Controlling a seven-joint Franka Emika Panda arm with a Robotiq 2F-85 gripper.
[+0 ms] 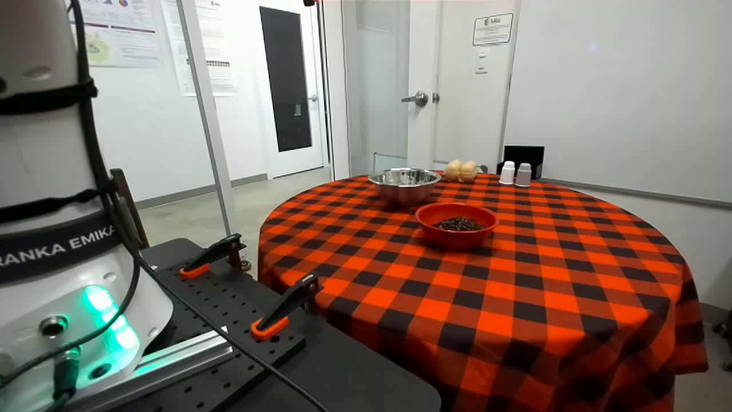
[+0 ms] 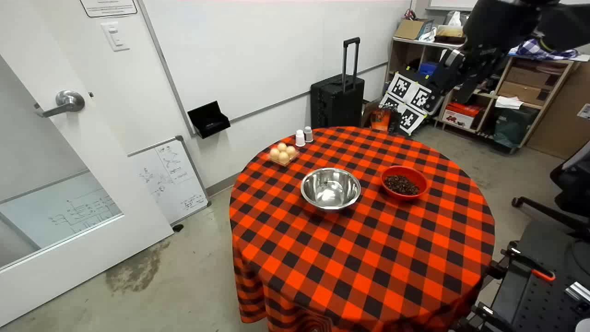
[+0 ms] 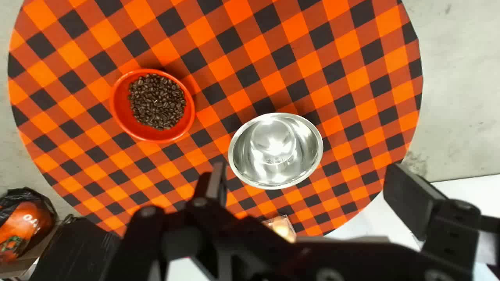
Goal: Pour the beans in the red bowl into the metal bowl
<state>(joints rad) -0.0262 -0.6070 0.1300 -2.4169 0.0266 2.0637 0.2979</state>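
The red bowl point(image 1: 457, 241) stands upright on the checkered tablecloth and shows in both exterior views point(image 2: 418, 177). In the wrist view the red bowl point(image 3: 124, 113) is at upper left. The dark beans point(image 3: 157, 102) lie inside it, also seen in both exterior views point(image 1: 457, 224) point(image 2: 401, 185). The shiny metal bowl point(image 2: 309, 190) stands beside it, apart, with nothing seen inside. It is near the middle of the wrist view point(image 3: 241, 158) and behind the red bowl in an exterior view point(image 1: 404, 193). My gripper point(image 3: 312, 191) is open and empty, high above the table; it also shows in an exterior view point(image 2: 454, 87).
A clear pack of eggs point(image 2: 282, 155) sits near the table edge, with a white shaker point(image 2: 300, 138) and a grey shaker point(image 2: 308, 134) close by. Black clamps with orange grips point(image 1: 280, 315) are on the robot's mounting table. A black suitcase point(image 2: 338, 103) stands beyond the round table point(image 2: 295, 258).
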